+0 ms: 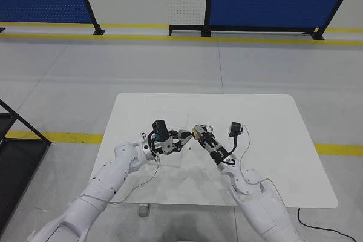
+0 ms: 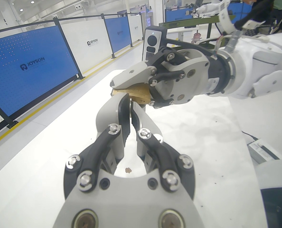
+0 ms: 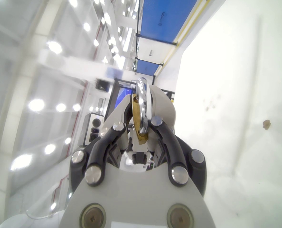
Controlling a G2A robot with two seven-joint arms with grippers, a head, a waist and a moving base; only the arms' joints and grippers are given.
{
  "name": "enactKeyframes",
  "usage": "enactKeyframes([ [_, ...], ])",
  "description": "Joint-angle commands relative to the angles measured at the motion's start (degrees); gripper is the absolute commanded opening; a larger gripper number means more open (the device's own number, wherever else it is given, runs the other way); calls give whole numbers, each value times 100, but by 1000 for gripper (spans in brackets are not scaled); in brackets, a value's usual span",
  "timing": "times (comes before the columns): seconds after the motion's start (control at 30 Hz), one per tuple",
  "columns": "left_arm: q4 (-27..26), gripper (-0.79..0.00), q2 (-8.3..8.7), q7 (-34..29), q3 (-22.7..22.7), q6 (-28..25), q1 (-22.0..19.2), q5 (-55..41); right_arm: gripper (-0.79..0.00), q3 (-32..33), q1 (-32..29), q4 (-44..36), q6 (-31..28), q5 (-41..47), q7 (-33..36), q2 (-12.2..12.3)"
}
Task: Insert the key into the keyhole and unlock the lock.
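**Position.** The lock point(image 2: 138, 93) is held in the air over the middle of the table point(image 1: 272, 121), well above its surface. My right fingers point(image 3: 163, 106) are clamped on the flat brass sides. The steel shackle point(image 3: 143, 103) stands clear of the grip.

**Fingers.** My left fingers point(image 2: 107, 115) are narrow, nearly together, and pinch a thin metal sliver that I take to be the key point(image 2: 131, 100). The pads hide most of it. Its tip sits right at the brass body, touching or just short of it; I cannot tell which.

**Direction.** The long axis of the lock runs roughly level with the table, left to right. The shackle is at the right end. The end that I judge to carry the keyhole faces left, towards the key. The keyhole itself is hidden. The key's length appears to lie almost along that same axis.

**Risks.**
- If the key is slightly off the line of the slot, or its blade is rolled against it, a push would jam the tip on the brass face.
- That push could drive the lock back through my right fingers, which grip smooth metal.
- Turning needs torque, and so thin a pinch may let the key swivel between the pads.
- Either part, once loosened, would drop to the table.
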Motion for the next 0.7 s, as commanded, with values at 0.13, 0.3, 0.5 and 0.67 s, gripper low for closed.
enactKeyframes([
  [0.13, -31, 0, 8, 15, -28, 66, 24, 3, -785, 0, 0, 0, 0, 0, 0, 0],
  [0.3, -87, 0, 60, 86, -162, 83, 115, 67, -785, 0, 0, 0, 0, 0, 0, 0],
  [0.5, -141, 0, 192, 161, -542, 44, 334, 143, -785, 0, 0, 0, 0, 0, 0, 0],
  [0.67, -353, 0, 343, 250, -1004, -6, 639, 199, -785, 0, 0, 0, 0, 0, 0, 0],
])
